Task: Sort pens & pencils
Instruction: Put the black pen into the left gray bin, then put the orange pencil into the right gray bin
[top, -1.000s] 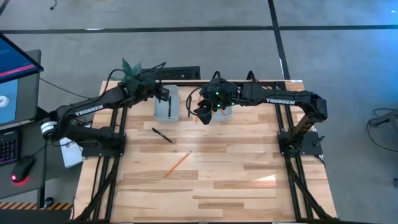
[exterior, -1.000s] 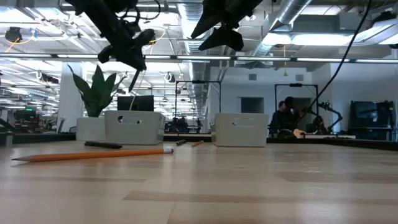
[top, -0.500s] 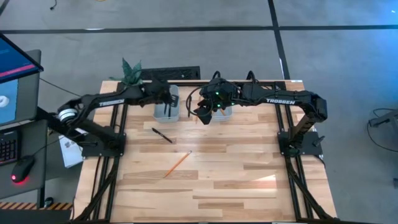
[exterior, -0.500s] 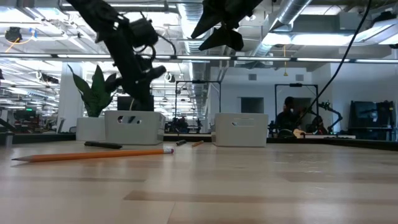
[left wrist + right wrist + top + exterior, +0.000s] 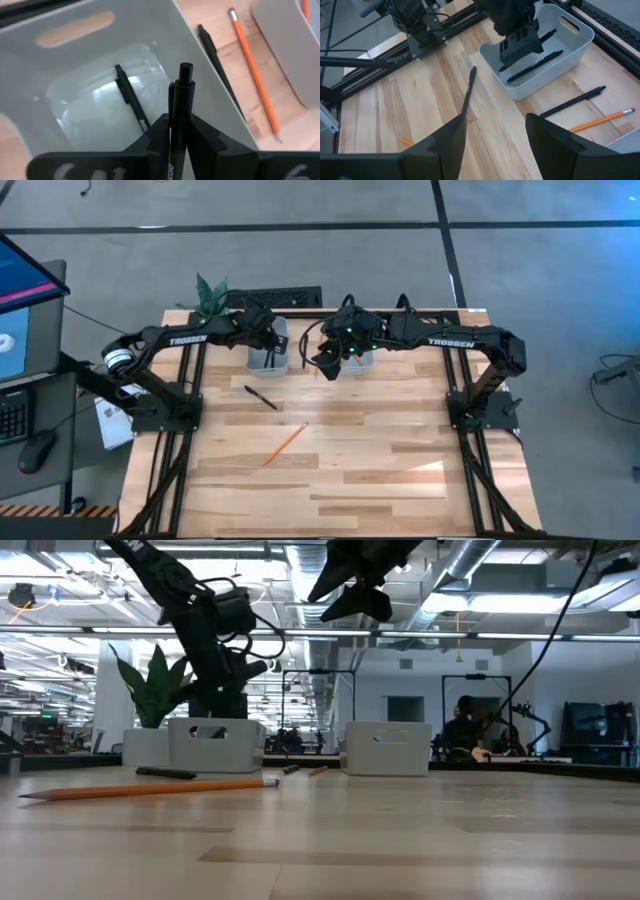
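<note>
Pale grained wood table (image 5: 360,460), smooth grey plastic bin (image 5: 95,60) (glossy floor), matt black pens (image 5: 131,104).

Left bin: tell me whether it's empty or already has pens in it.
Not empty. The left wrist view shows one black pen lying on the bin's floor, while the left end effector holds another pen above it.

**Left arm lowers a pen into the bin**

The left gripper (image 5: 268,332) has moved down above the left bin (image 5: 268,358). In the low view it has dropped from high above to just over the bin's rim. It is clamped on a pen (image 5: 181,115), which now points down into the bin, where another pen (image 5: 131,98) lies on the bottom.
</note>
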